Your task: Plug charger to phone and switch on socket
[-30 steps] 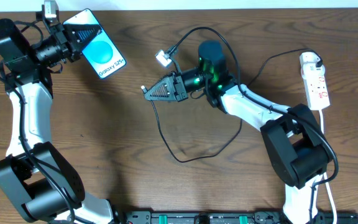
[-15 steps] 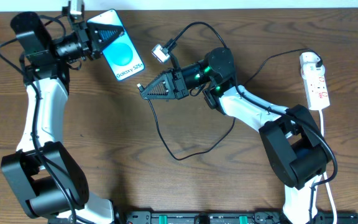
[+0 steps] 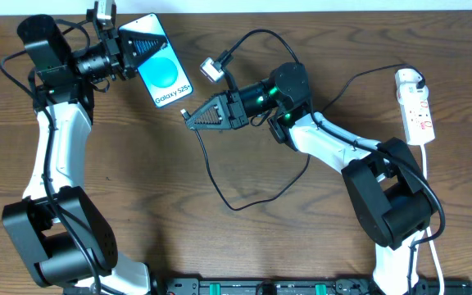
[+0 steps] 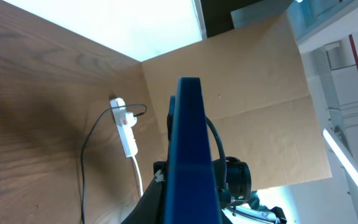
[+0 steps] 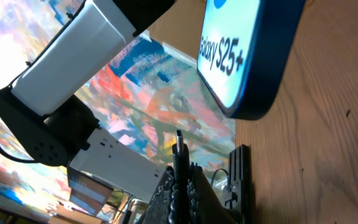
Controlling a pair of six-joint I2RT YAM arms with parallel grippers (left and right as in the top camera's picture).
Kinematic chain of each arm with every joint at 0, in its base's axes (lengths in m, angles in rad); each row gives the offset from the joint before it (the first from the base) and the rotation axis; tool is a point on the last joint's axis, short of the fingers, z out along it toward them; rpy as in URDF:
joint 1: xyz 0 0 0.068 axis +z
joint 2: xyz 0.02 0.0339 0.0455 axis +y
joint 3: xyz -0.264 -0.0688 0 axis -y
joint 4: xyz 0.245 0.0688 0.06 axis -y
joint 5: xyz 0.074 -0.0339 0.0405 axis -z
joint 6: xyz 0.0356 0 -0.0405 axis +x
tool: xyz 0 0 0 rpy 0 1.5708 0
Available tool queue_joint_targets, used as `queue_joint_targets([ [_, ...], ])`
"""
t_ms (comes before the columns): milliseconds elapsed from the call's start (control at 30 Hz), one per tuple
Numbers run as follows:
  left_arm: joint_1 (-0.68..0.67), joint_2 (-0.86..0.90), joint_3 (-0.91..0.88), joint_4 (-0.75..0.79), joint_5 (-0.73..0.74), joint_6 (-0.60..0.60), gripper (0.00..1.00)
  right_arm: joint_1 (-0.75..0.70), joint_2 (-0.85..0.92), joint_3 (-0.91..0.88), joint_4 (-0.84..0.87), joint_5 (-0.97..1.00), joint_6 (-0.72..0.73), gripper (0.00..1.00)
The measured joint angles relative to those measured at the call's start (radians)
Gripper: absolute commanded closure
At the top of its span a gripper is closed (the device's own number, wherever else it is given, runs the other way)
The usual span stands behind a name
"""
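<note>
The right claw (image 3: 192,120) is pinched tight on the charger (image 5: 178,142), just behind its small tip, which is poked out past the fingers. The tip is held just beside the bottom edge of the phone (image 3: 166,75), but the two are not touching yet (a small gap is seen in the right wrist view). The phone is gripped at its top end by the left claw (image 3: 144,49), which is squeezed shut on it. It seems to be held up off the table (image 3: 138,188), with the blue screen turned up.

The rest of the thin black cable is laid in a loose loop on the table below the right arm. Far off at the right edge, the socket (image 3: 417,111) is laid flat, well apart from both claws. A thin black cable is seen at its top end, but whether it is plugged in cannot be told.

The first step is judged nearly done: the tip has only to be lined up and pushed in. The switch is not touched yet, so that step is left.
</note>
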Motion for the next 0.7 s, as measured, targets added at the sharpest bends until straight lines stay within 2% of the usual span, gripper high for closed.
queue_joint_targets([
  [267, -0.005, 0.000, 0.000, 0.000, 0.003, -0.001, 0.93, 0.000, 0.000, 0.000, -0.004, 0.040, 0.003, 0.99],
  [533, -0.031, 0.000, 0.000, 0.001, 0.003, -0.006, 0.93, 0.000, 0.000, 0.000, -0.130, 0.064, -0.029, 0.99],
  [700, -0.041, 0.000, 0.000, 0.001, 0.003, -0.011, 0.93, 0.000, 0.000, 0.000, -0.134, 0.065, -0.046, 0.99],
])
